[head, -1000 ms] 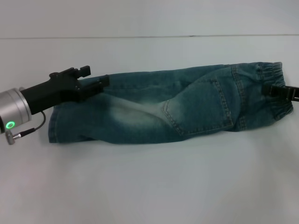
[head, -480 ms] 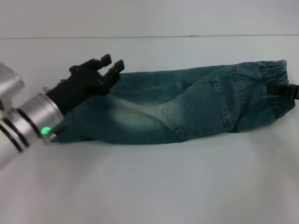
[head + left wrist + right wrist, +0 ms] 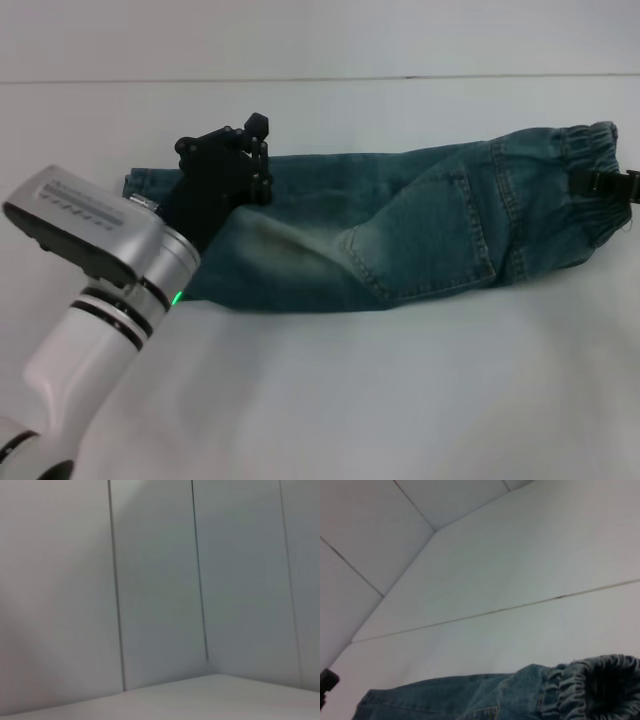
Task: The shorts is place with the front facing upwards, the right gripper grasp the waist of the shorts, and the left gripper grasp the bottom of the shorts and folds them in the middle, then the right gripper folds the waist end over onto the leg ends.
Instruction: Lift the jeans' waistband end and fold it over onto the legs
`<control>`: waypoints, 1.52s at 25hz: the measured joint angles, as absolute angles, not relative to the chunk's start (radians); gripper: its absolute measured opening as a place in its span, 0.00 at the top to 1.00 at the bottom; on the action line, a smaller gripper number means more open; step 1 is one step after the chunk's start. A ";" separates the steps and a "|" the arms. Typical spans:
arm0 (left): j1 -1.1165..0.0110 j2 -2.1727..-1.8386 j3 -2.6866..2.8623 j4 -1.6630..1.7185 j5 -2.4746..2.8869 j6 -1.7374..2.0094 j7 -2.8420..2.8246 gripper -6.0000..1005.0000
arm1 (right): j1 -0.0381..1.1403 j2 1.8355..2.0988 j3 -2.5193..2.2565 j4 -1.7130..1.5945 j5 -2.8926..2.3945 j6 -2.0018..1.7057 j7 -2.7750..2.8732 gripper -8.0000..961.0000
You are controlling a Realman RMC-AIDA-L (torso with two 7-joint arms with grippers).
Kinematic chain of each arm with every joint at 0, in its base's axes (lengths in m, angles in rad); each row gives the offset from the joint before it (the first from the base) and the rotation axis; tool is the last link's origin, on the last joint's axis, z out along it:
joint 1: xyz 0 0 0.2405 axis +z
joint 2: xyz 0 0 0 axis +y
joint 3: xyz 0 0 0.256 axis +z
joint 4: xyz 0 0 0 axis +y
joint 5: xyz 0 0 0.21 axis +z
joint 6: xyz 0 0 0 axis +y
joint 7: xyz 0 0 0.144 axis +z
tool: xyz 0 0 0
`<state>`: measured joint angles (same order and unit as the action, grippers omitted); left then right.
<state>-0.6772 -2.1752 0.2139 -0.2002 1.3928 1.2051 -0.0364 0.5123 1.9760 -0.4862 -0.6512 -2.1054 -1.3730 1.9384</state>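
The blue washed-denim shorts [image 3: 400, 230] lie folded lengthwise across the white bench [image 3: 400, 400] before me — gathered waistband to my right, hemmed leg ends [image 3: 150, 185] to my left. My black left hand [image 3: 245, 150] is above the leg ends; my black right hand [image 3: 610, 185] is at the waistband.
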 joint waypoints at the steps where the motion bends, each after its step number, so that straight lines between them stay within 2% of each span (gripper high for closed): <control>1: -0.678 -2.175 0.183 -0.219 1.393 1.195 -0.002 0.94 | 0.512 1.975 -0.486 -0.659 -2.106 -1.385 1.945 0.87; 9: -0.697 -2.175 0.042 -0.322 1.394 1.087 0.192 1.00 | 0.518 1.973 -0.447 -0.708 -2.102 -1.512 1.988 0.87; 18: -0.717 -2.175 -0.095 -0.433 1.396 0.948 0.405 0.99 | 0.535 1.973 -0.437 -0.829 -2.027 -1.643 2.083 0.87; 30: -0.728 -2.175 -0.087 -0.464 1.434 0.868 0.414 0.99 | 0.661 1.983 -0.476 -0.984 -2.003 -1.761 2.179 0.87; 38: -0.722 -2.175 -0.081 -0.488 1.466 0.853 0.416 0.99 | 0.757 1.982 -0.591 -1.000 -2.012 -1.675 2.189 0.88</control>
<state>-0.7220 -2.1752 -0.0806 -0.4883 1.4657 0.8529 0.4155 0.7574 1.9819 -0.5912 -0.9997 -2.0121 -1.6755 2.1890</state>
